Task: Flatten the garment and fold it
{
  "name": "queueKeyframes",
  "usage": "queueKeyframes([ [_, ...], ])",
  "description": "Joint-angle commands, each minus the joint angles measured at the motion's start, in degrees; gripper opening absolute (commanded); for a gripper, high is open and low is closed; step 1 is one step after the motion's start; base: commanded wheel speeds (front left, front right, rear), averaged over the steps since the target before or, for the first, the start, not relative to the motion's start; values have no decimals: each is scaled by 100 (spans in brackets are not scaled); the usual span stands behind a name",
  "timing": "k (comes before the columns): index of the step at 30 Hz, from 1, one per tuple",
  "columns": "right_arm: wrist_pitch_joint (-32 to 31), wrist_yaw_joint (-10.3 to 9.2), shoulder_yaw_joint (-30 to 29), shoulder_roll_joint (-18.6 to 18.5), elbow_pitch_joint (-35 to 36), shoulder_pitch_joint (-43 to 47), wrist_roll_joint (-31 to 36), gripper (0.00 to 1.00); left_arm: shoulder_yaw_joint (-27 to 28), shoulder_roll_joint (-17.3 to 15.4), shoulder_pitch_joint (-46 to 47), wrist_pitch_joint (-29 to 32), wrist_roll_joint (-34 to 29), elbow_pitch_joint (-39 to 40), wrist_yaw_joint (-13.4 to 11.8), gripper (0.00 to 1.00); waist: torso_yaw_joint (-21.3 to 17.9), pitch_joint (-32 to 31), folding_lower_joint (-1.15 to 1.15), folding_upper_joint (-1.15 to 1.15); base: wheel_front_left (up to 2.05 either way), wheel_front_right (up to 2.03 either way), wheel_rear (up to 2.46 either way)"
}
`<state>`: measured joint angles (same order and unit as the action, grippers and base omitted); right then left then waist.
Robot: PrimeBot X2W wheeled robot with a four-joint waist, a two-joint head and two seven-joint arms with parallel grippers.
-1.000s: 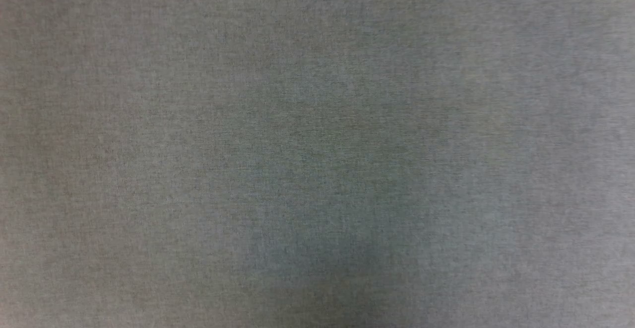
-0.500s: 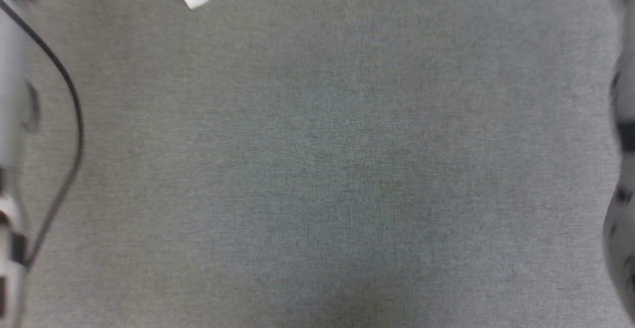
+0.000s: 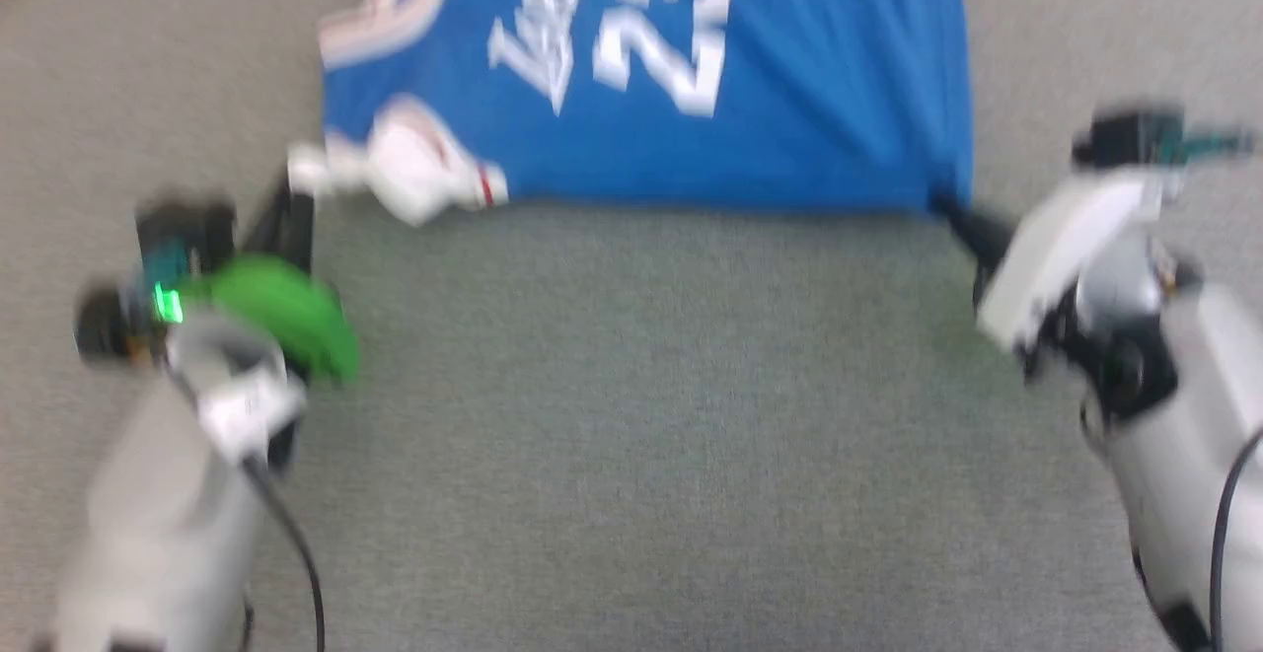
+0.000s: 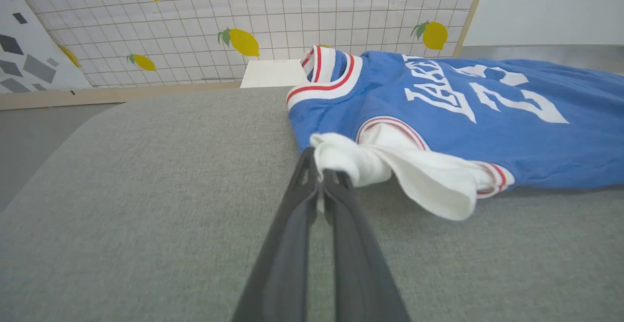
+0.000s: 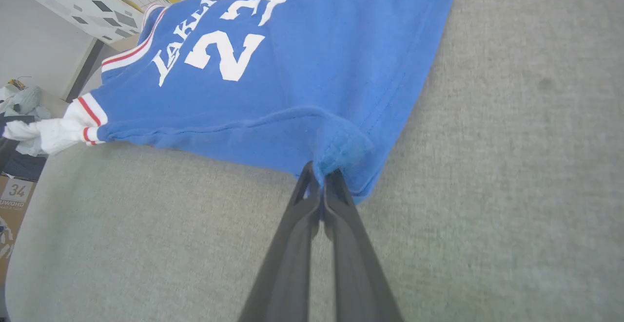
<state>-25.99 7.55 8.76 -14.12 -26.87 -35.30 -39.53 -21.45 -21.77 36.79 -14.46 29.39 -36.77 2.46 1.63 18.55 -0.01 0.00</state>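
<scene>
Nearest the robot, the grey cloth-covered desk [image 3: 631, 435] lay bare at six o'clock in the head view. Beyond it, the left jaws, toward nine o'clock, were closed on the bunched end of the white sleeve [image 4: 341, 159]. The right jaws, toward three o'clock, were pinched shut on the blue hem corner [image 5: 341, 149].

Between them the garment [image 3: 770, 90] lay across twelve o'clock, front up, with the lettering and the 23 showing. Its near edge ran fairly straight from one grip to the other and seemed to be raised a little off the desk.

It looked light, soft and limp, so it would likely sag and crease wherever nothing held it, and thin jersey could slip out of narrow jaws under a sharp tug. The hem corner seemed a sound hold. The sleeve was twisted into a wad, so a hold at the shoulder seam would probably spread the cloth flatter.

Farther off, the striped collar [image 4: 324, 76] sat near eleven o'clock, with a pale block [image 4: 273, 73] just behind it and a lemon-printed wall panel [image 4: 243, 20] beyond.
</scene>
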Motion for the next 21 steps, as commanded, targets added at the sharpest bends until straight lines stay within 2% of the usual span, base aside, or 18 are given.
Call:
queueKeyframes([
  [1, 43, -6, 65, -83, 101, 271, -74, 0, 57, -11, -383, -37, 126, 220, -75, 0, 117, -736, 1, 0, 0, 0, 0],
  [3, 66, -6, 116, -204, 264, 835, -250, 0, 129, -22, -1251, -22, 305, 757, -245, 0, 93, -932, 1, 0, 0, 0, 0],
  [9, -10, -6, 135, -447, 648, 1760, -472, 0, 222, -64, -2757, 367, 716, 1775, -597, 0, 15, -1154, 1, 0, 0, 0, 0],
  [13, -147, -6, 58, -613, 952, 2283, -527, 0, 301, -144, -3501, 717, 971, 2377, -844, 0, -16, -1190, 1, 0, 0, 0, 0],
  [21, -803, -6, -354, -841, 1572, 3296, -464, 0, 509, -360, -4848, 1691, 1629, 3547, -1393, 0, -55, -1268, 1, 0, 0, 0, 0],
])
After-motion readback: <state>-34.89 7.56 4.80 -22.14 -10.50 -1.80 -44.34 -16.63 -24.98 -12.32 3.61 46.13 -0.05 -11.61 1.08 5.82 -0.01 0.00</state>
